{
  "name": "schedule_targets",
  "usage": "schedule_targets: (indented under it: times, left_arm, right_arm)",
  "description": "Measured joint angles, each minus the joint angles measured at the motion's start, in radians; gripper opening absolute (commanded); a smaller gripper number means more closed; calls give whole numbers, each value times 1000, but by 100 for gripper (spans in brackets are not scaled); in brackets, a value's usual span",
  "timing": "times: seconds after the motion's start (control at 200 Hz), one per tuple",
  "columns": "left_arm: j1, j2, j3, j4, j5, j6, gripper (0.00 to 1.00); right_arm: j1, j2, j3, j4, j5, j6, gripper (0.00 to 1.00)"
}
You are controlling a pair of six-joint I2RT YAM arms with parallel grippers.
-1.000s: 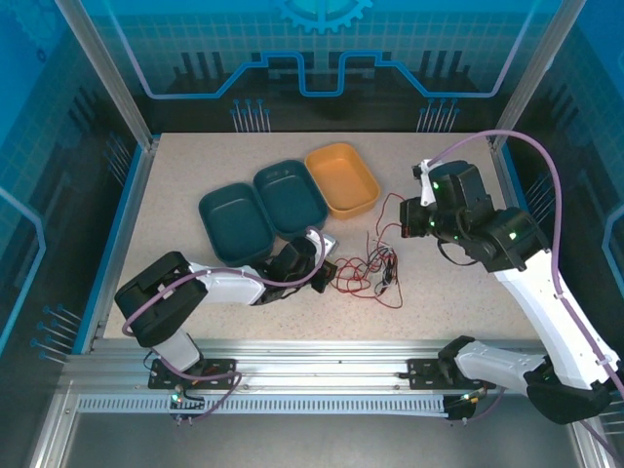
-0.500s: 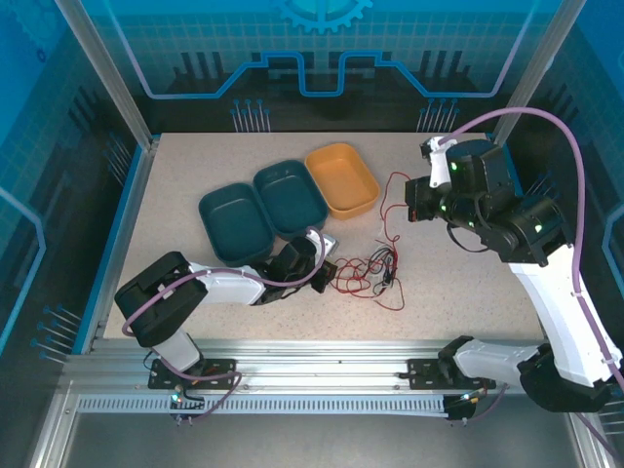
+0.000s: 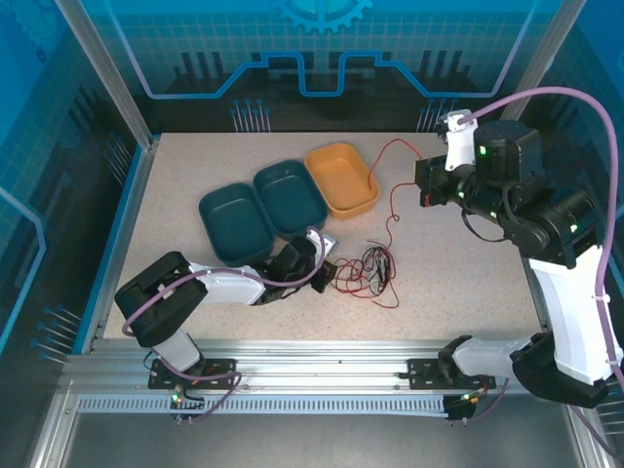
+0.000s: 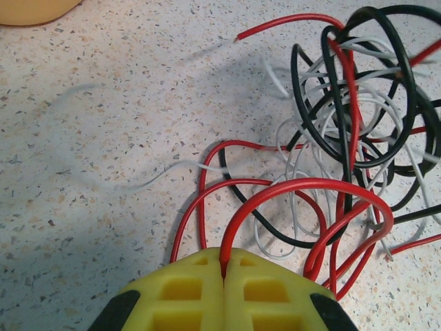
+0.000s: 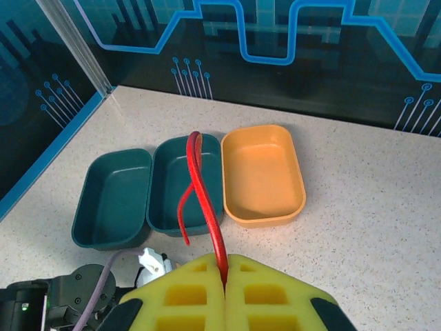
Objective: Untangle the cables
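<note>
Loosely looped red, black and whitish cables (image 4: 311, 183) sprawl, seemingly knotted together.

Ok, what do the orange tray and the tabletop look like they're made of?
Orange tray: probably moulded plastic, matte, one even colour with rounded corners. Tabletop: looks like speckled stone or laminate, smooth, pale with fine dark flecks.

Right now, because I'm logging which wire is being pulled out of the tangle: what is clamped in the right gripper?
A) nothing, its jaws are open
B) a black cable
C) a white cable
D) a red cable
D: in the right wrist view a red cable runs up out of the seam of the right gripper, whose yellow jaws are pressed shut on it.
</note>
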Motion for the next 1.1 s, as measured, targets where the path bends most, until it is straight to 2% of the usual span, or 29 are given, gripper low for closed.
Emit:
schedule_targets:
  times: [0.5,0.61,0.675,0.81,1.096]
  left_arm:
    - [0,-33,-25,-7,-7,2,0]
    - [0,-33,-25,-7,-7,2,13]
    - [0,-38,-26,-8,-7,4,24]
    - [0,-81,-36,-21,-6,-2,53]
    - [0,-257,-58,-75,-19,-2,90]
  right_arm:
    - [0,79,315,-70,31,-76,0]
    - [0,73,315,-58,35,-89,0]
    - [0,73,298,-39,38,-95,0]
    - [0,95,246,12,48,-111,0]
    - [-17,291,226,180,97,-167,0]
